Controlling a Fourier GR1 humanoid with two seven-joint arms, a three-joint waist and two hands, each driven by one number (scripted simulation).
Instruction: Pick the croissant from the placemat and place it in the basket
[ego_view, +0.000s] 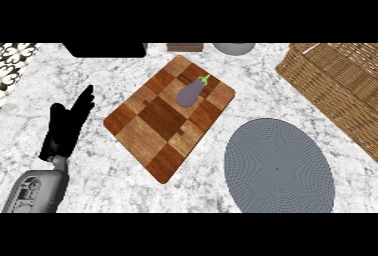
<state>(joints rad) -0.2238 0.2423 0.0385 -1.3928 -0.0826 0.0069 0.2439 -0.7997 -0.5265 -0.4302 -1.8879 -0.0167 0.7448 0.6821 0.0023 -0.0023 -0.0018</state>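
The round grey placemat (277, 167) lies at the lower right of the counter with nothing on it. The wicker basket (336, 82) stands at the upper right, cut off by the view's edge; I cannot see inside it. No croissant shows anywhere. My left hand (65, 131) rests open at the left, fingers straight and pointing up, holding nothing, well apart from the placemat. My right hand is out of the view.
A checkered wooden cutting board (159, 127) lies tilted in the middle, with a purple eggplant (192, 92) on its far end. Along the back edge are a black object (103, 49), a brown block (184, 47) and a grey bowl (234, 48).
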